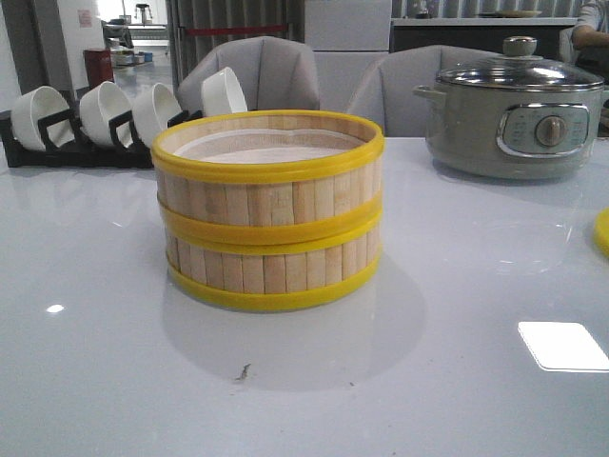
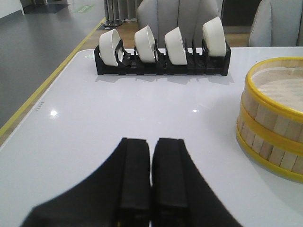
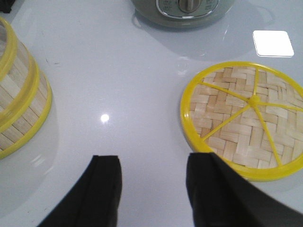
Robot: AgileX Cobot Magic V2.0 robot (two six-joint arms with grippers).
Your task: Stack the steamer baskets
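Two steamer baskets stand stacked in the middle of the white table: the upper basket (image 1: 269, 181) sits squarely on the lower basket (image 1: 273, 271). A pale liner shows inside the upper one. The stack also shows in the left wrist view (image 2: 272, 116) and the right wrist view (image 3: 16, 104). My left gripper (image 2: 151, 142) is shut and empty over bare table, to the left of the stack. My right gripper (image 3: 152, 163) is open and empty over bare table, between the stack and the woven lid (image 3: 246, 118). Neither gripper shows in the front view.
The woven lid with yellow rim and knob lies flat on the table right of the stack; its edge shows in the front view (image 1: 602, 231). A grey cooking pot (image 1: 514, 112) stands at the back right. A black rack with several white bowls (image 1: 105, 119) stands at the back left.
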